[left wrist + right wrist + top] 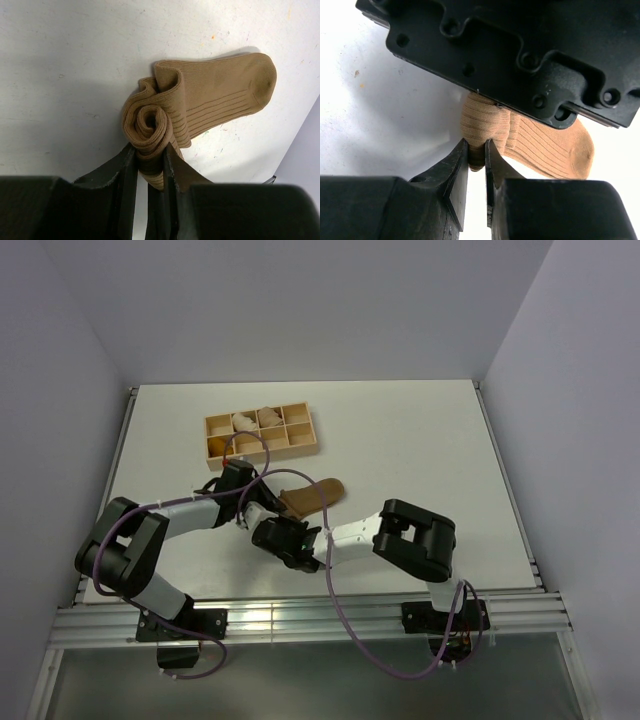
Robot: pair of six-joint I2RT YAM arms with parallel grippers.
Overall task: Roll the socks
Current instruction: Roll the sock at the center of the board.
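The socks [312,495] show as tan-brown ribbed fabric lying on the white table, just in front of the arms. One end is wound into a tight roll [149,122]. The toe end [240,85] still lies flat, stretched away from the roll. My left gripper [150,150] is shut on one end of the roll. From the opposite side, my right gripper [476,147] is shut on the roll's other end [485,125]. In the right wrist view the left gripper's black body [520,55] hides the top of the roll. From above, the two grippers [250,502] [278,532] meet at the roll.
A wooden compartment tray [265,453] stands just behind the socks. Pale rolled bundles [246,421] lie in its back compartments. The left arm's purple cable [262,455] loops over the tray's front edge. White walls close in the table on three sides.
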